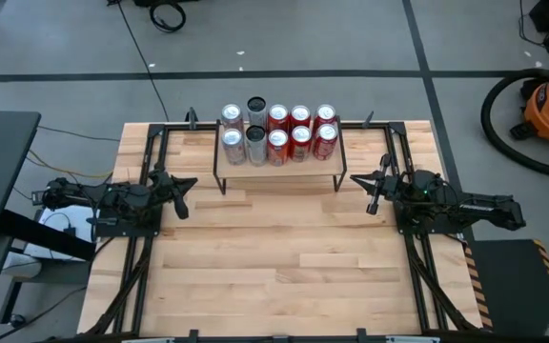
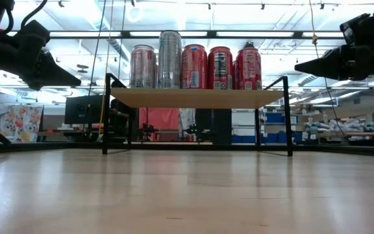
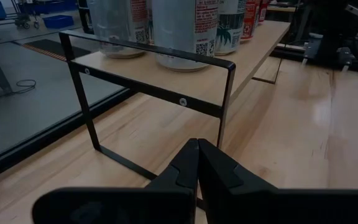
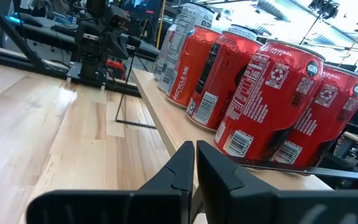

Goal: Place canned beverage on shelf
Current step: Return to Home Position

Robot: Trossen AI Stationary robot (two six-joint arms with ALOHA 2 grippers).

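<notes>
Grey taped floor [image 1: 284, 48] surrounds a light-wood bench [image 1: 274, 257]. The shelf [image 2: 193, 98] stands at the bench's far edge, midway between the two arms. It carries ten canned beverages, all upright, in two rows of five. Counted by kind there are six red cans [image 2: 194, 66], two pale red-printed cans [image 2: 143, 66] and two taller silver cans [image 2: 170, 58]; no can lies on the bench itself. The left gripper [image 3: 197, 146] hangs above the bench just beside the shelf's left end, its jaws pressed together and holding nothing. The right gripper [image 4: 194, 144] mirrors it at the shelf's right end, jaws likewise together and empty. The stocking appears complete, so the step in hand is retreat to the rest pose. To do it well, each arm would probably draw back and away from the shelf first. That keeps it clear of the black frame and the outermost cans, since a light knock could topple the close-packed rows.
</notes>
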